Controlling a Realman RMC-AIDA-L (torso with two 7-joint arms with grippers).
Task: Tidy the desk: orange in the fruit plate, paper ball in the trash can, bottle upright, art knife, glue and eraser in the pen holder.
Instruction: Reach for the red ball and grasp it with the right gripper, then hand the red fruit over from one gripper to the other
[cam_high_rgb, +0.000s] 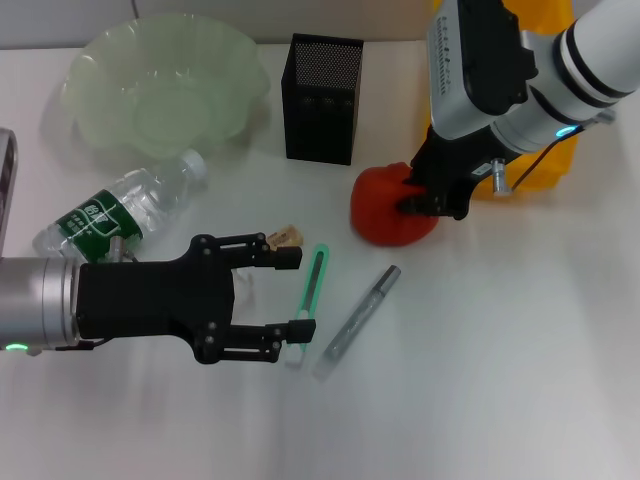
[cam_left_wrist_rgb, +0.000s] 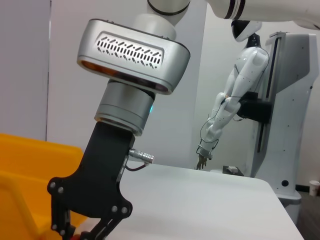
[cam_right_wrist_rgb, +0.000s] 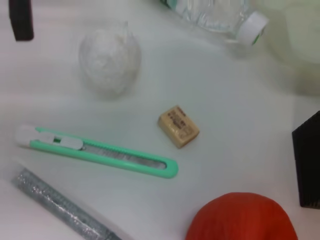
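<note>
The red-orange orange (cam_high_rgb: 385, 215) (cam_right_wrist_rgb: 242, 217) lies on the table, and my right gripper (cam_high_rgb: 432, 195) (cam_left_wrist_rgb: 82, 227) is down against its upper right side. My left gripper (cam_high_rgb: 300, 293) hovers open over the green art knife (cam_high_rgb: 314, 275) (cam_right_wrist_rgb: 100, 152). The tan eraser (cam_high_rgb: 286, 237) (cam_right_wrist_rgb: 178, 126) lies beside its upper finger. The grey glue (cam_high_rgb: 358, 320) (cam_right_wrist_rgb: 60, 210) lies right of the knife. The white paper ball (cam_right_wrist_rgb: 109, 60) shows in the right wrist view. The bottle (cam_high_rgb: 120, 210) lies on its side below the pale green fruit plate (cam_high_rgb: 95, 60). The black pen holder (cam_high_rgb: 322, 97) stands upright.
The yellow trash can (cam_high_rgb: 552, 150) (cam_left_wrist_rgb: 25, 170) stands at the back right, mostly behind my right arm. A dark object (cam_high_rgb: 5, 190) sits at the left edge. The table's front right is bare white surface.
</note>
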